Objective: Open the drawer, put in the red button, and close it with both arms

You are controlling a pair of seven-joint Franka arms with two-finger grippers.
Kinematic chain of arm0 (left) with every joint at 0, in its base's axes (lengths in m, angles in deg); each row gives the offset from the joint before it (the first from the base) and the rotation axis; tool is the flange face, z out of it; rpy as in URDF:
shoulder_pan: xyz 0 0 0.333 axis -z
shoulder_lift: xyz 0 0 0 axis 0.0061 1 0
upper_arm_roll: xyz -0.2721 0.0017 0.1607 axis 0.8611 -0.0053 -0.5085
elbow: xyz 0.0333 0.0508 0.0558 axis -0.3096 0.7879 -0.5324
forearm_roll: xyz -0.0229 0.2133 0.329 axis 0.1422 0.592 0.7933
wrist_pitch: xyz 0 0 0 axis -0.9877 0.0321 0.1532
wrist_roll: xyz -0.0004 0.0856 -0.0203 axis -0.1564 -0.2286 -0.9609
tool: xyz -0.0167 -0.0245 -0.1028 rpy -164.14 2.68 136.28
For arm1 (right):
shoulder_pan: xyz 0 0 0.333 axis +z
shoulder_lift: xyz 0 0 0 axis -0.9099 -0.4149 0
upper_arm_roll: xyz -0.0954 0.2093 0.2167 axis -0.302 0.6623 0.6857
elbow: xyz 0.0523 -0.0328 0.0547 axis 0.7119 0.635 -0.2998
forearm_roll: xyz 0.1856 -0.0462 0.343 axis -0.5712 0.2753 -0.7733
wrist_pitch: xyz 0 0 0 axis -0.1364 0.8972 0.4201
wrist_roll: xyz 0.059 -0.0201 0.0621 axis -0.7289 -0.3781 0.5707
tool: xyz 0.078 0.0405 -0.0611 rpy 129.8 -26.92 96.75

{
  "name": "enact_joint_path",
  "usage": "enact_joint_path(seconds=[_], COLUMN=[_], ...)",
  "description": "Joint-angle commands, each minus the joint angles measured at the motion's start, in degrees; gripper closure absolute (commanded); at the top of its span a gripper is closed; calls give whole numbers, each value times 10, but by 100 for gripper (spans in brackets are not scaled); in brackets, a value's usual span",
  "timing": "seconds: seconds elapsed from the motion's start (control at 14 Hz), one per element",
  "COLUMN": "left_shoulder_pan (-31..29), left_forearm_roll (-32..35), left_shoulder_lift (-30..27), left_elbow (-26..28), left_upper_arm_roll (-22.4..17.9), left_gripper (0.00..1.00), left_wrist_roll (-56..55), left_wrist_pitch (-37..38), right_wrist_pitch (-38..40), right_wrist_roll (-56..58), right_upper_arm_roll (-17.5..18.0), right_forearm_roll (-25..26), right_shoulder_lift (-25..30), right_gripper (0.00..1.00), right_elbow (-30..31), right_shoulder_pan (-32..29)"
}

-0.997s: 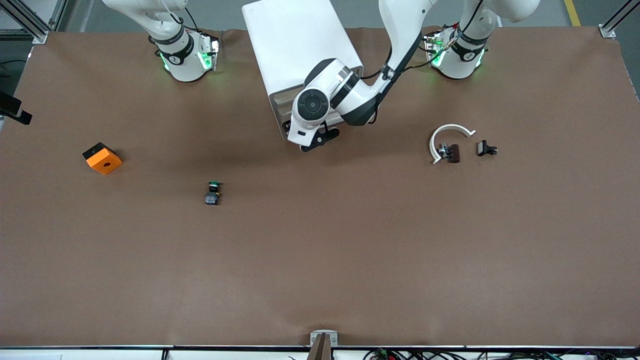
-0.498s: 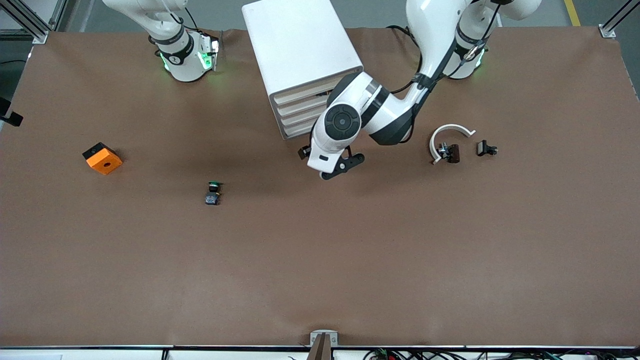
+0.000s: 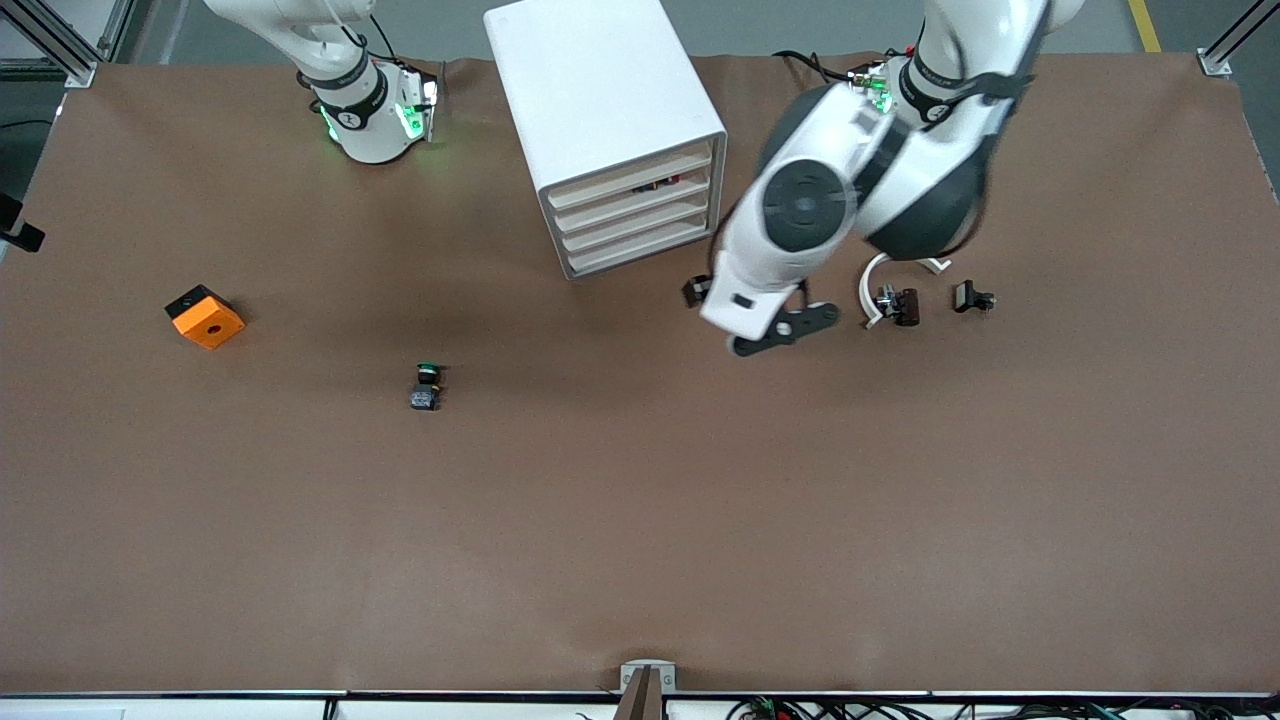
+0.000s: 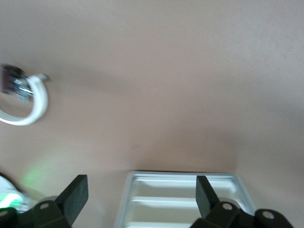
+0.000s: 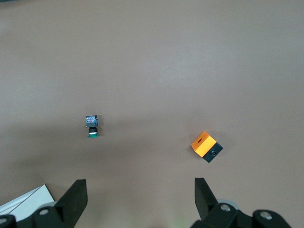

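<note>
The white cabinet (image 3: 600,120) stands at the table's robot end, and its four cream drawer (image 3: 637,214) fronts all sit flush. In the slot above the second front shows a small dark thing with a red spot (image 3: 655,184), which looks like the red button. My left gripper (image 3: 742,318) hangs open and empty over bare table between the cabinet and a white ring. In the left wrist view the left gripper (image 4: 141,197) frames the cabinet's front (image 4: 183,199). My right gripper (image 5: 140,197) is open, empty and high above the table, out of the front view.
A green-capped button (image 3: 427,386) (image 5: 91,126) and an orange block (image 3: 204,316) (image 5: 205,146) lie toward the right arm's end. A white ring with a dark part (image 3: 893,285) (image 4: 28,102) and a small black clip (image 3: 973,297) lie toward the left arm's end.
My left arm has swung away from the cabinet's front toward its own end of the table, uncovering the drawer fronts. The right arm has not moved.
</note>
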Motion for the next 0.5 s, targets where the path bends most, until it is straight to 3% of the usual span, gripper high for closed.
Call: enact_joint_path(seconds=[0.0,0.21,0.43], left_shoulder_pan=[-69,-140,-218], left_forearm_roll=[8,15,28], left_shoulder_lift=[-100,-193,-251], left_elbow=[83,176,237], left_upper_arm_roll=[6,6,7], left_gripper=[0,0,0], left_wrist_roll=[111,239,367], left_wrist_pitch=[20,20,14], right_wrist_pitch=[-3,-3,-2], right_wrist_roll=[-2,-2,-2], right_upper_arm_roll=[-1,-2,-2], right_forearm_roll=[10,6,6], right_shoulder_lift=[15,15,15], right_gripper=[0,0,0], right_elbow=[13,14,14], right_shoulder_pan=[6,5,5])
